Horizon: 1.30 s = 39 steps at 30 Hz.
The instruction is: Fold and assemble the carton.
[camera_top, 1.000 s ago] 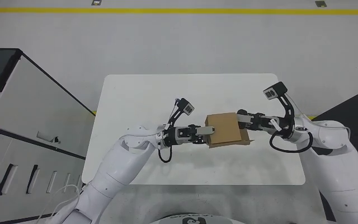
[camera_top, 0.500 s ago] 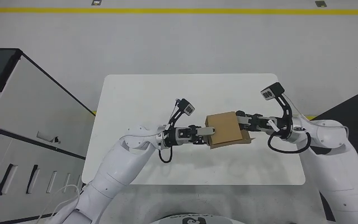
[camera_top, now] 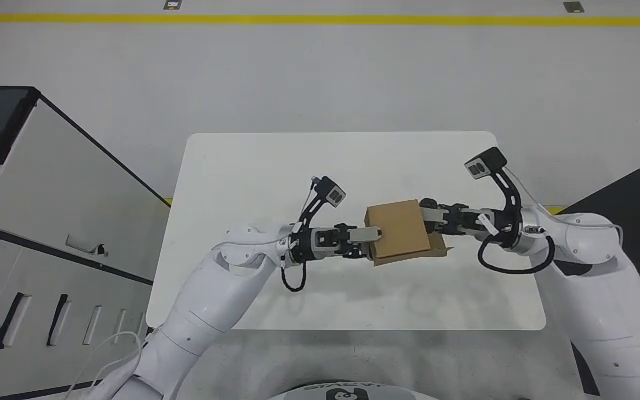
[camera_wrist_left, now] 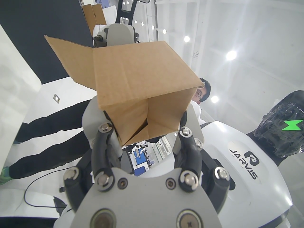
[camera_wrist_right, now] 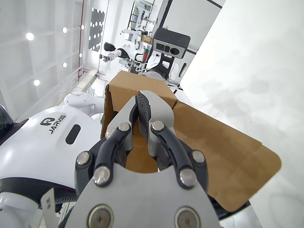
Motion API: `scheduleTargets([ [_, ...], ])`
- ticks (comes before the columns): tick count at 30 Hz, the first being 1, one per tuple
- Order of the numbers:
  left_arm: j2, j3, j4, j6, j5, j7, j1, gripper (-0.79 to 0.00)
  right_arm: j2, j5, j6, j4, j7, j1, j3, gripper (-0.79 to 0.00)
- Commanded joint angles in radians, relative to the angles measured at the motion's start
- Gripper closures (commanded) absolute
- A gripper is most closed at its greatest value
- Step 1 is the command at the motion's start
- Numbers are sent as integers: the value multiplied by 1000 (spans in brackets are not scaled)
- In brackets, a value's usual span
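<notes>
- Presently carton (camera_top: 403,230) is clasped at one end by left gripper (camera_wrist_left: 143,122), above table (camera_top: 250,170).
- Right gripper (camera_wrist_right: 142,99) is seen pressed together, tips inside carton's open end.

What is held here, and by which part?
The carton: the left gripper clamps one end. The right gripper is shut at the opposite end; hold unclear.

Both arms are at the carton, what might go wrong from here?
The right gripper has its jaws pinching only one thin wall of the carton; a pull might tear it or let it slip. The left gripper has its jaws across the opposite end, so squeezing harder may crush it. One flap sticks out unfolded over the table and might snag.
</notes>
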Motion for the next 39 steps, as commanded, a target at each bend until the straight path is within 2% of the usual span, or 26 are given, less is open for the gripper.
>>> scheduleTargets([
  [1,0,2,3,1,-1,-3,-2,0,0,0,0,2,-1,2,-2,0],
  [12,3,-16,13,-8,0,1,-5,0,8,2,1,7,16,-20,66,0],
  [28,10,-54,4,-29,13,14,-7,0,21,83,-5,-33,98,-132,206,0],
  [39,12,-61,-6,-40,9,19,-8,0,20,94,-14,-53,126,-145,186,0],
])
